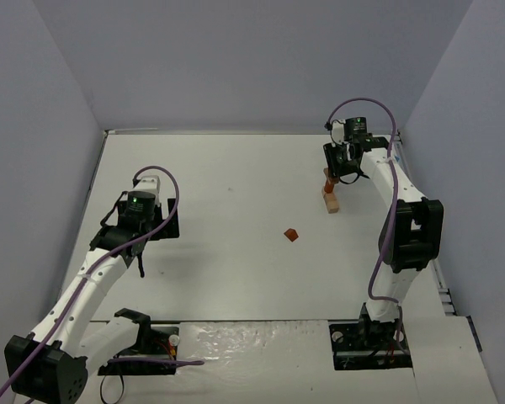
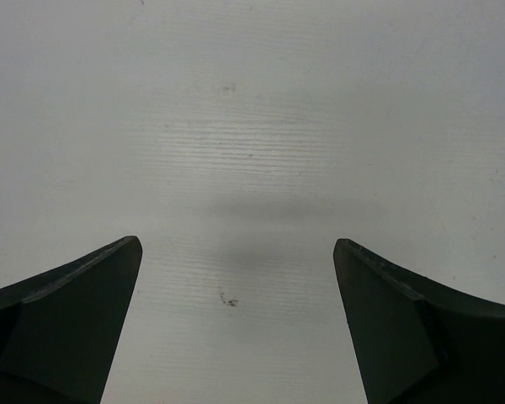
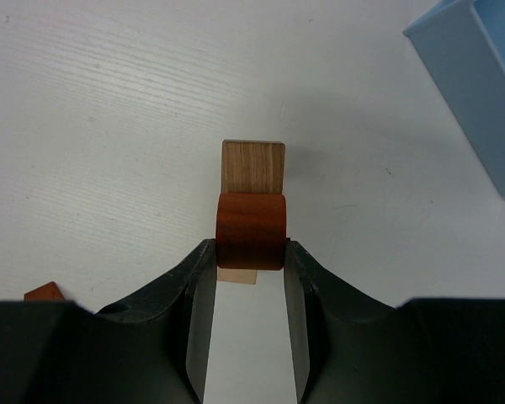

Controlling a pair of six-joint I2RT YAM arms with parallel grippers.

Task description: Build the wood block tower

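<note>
My right gripper (image 3: 251, 252) is shut on a reddish round-topped block (image 3: 251, 229), held by its two sides. Directly under it lies a tan wooden block (image 3: 253, 166), whose far end shows beyond the red one; I cannot tell whether they touch. From the top view, the right gripper (image 1: 341, 172) holds the red block (image 1: 327, 177) over the tan block (image 1: 330, 202) to the right of the table's middle. A small orange-brown block (image 1: 292, 235) lies alone near the table's middle, also seen as the orange-brown block (image 3: 44, 293). My left gripper (image 2: 236, 252) is open over bare table, with nothing between its fingers.
A light blue box (image 3: 480, 76) stands on the white table (image 3: 109, 126) to the right of the blocks, close to the right gripper. The left gripper (image 1: 156, 244) hangs over the table's left part. Grey walls enclose the table on three sides.
</note>
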